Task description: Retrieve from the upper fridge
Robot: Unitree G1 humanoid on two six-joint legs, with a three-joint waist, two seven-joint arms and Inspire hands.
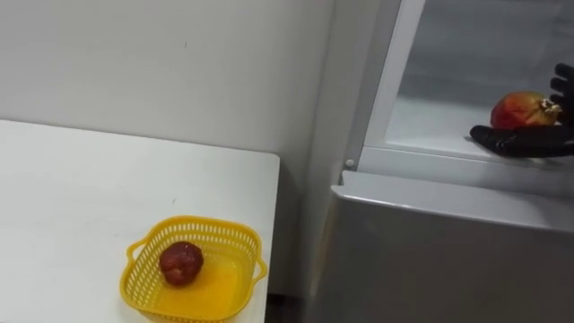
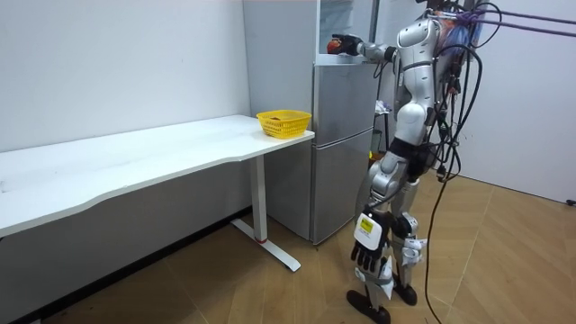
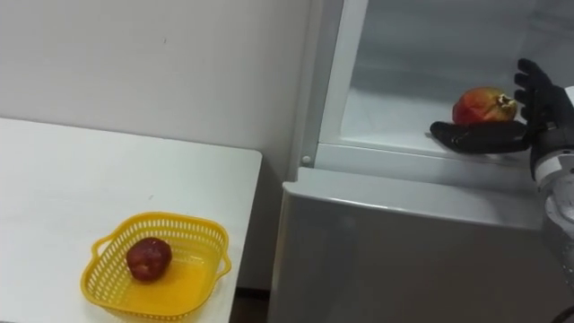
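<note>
Red-yellow fruit (image 3: 482, 105) sits at the front edge of the upper fridge (image 3: 395, 118) shelf; my right hand (image 3: 541, 126) brackets it, fingers spread wide, unclosed. Left hand (image 2: 367, 255) hangs low.

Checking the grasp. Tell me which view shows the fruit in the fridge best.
The right eye view: the red-yellow fruit shows clear on the upper fridge shelf, with the right hand open beside it. The left eye view has it near the edge; the room view shows a small speck.
</note>
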